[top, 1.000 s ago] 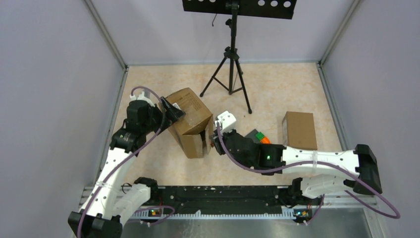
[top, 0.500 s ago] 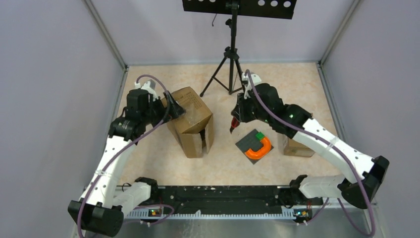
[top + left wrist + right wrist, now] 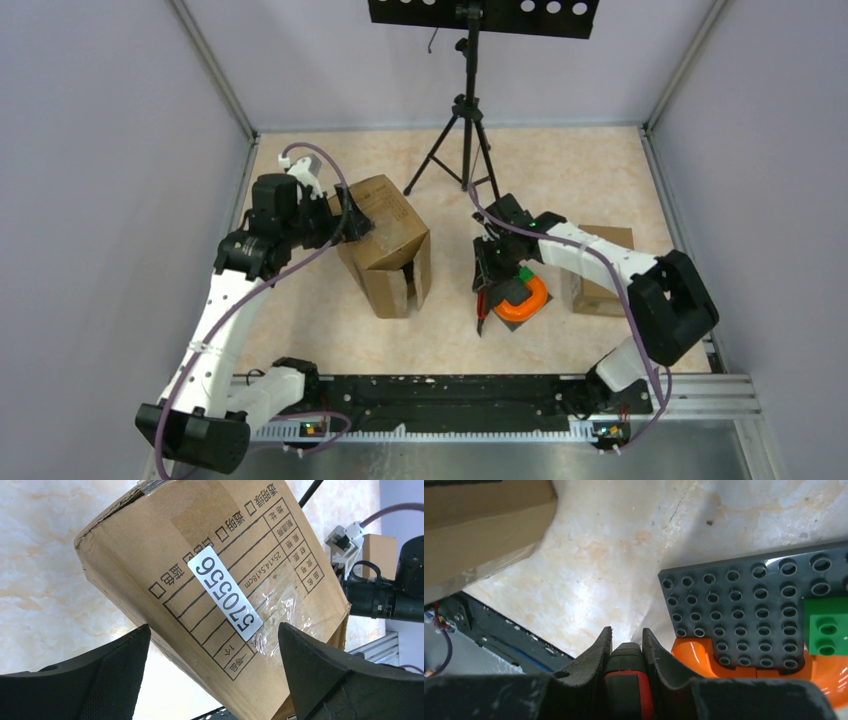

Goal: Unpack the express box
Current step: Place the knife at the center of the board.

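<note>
Marbled beige table (image 3: 560, 170) carries the brown express box (image 3: 385, 240) left of centre, with flaps loose at its near end. The left gripper (image 3: 212, 645) has its fingers spread wide before the box's labelled face. The right gripper (image 3: 626, 645) is clamped on a slim black-and-red tool (image 3: 628, 680) beside a dark grey studded baseplate (image 3: 744, 610) bearing an orange curved piece (image 3: 525, 298).

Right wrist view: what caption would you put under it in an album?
Right gripper pinching a red-and-black tool beside a grey studded plate that carries a green brick.
</note>
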Controlling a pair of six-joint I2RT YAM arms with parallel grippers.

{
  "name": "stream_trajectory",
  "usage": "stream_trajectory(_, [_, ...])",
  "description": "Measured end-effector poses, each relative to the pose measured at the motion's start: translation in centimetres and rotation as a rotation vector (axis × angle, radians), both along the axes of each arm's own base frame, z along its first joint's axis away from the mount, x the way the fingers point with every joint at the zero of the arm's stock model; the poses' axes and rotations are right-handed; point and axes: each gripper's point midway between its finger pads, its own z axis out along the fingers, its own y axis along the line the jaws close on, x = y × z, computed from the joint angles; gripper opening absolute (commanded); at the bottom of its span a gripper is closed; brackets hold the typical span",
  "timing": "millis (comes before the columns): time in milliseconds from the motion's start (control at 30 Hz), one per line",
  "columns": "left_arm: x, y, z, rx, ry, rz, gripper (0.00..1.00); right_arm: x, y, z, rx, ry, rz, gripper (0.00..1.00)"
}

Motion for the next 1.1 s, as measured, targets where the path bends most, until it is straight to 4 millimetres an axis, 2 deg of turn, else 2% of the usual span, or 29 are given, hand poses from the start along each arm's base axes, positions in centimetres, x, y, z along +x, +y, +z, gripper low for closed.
stream_trajectory(67, [-0.1,0.1,-0.1,0.010,0.002,-0.007,0.98,0.3,0.1,-0.9,-0.013,0.011,-0.014,0.00])
stream_trajectory(167, [-0.3,0.3,-0.4,0.028,0.005,-0.011,0.98,1.5,0.1,-1.1,-0.023,-0.027,-0.045,0.10])
stream_trajectory(400, [-0.1,1.0,-0.4,0.056,-0.004,0.024,0.98,3.6,-0.5,-1.7,-0.058,-0.119,-0.121,0.48])
stream_trajectory(500, [0.1,1.1,-0.5,0.060,-0.005,0.032,0.98,3.8,-1.1,-1.8,-0.085,-0.161,-0.143,0.60])
stream_trajectory(533, [0.2,1.1,-0.5,0.059,-0.005,0.032,0.98,3.9,-1.3,-1.5,-0.089,-0.184,-0.147,0.63])
stream_trajectory(600, [0.4,1.0,-0.6,0.057,-0.002,0.034,0.98,4.3,-1.2,-0.3,-0.087,-0.248,-0.157,0.83])
stream_trajectory(633, [0.5,1.0,-0.7,0.056,0.000,0.034,0.98,4.5,-1.0,0.7,-0.077,-0.296,-0.162,0.86])
stream_trajectory(767, [0.8,0.9,-1.0,0.055,0.012,0.035,0.98,4.4,0.2,4.7,-0.005,-0.484,-0.164,0.87])
stream_trajectory(900, [0.9,0.8,-0.9,0.049,0.013,0.036,0.98,1.3,2.4,8.3,0.112,-0.693,-0.104,0.87])
stream_trajectory(967, [0.9,0.7,-0.9,0.043,0.015,0.037,0.98,-0.7,3.9,9.4,0.168,-0.776,-0.046,0.88])
stream_trajectory(1100, [1.2,0.5,-0.9,0.031,0.021,0.039,0.98,-3.0,6.5,10.1,0.217,-0.913,0.036,0.87])
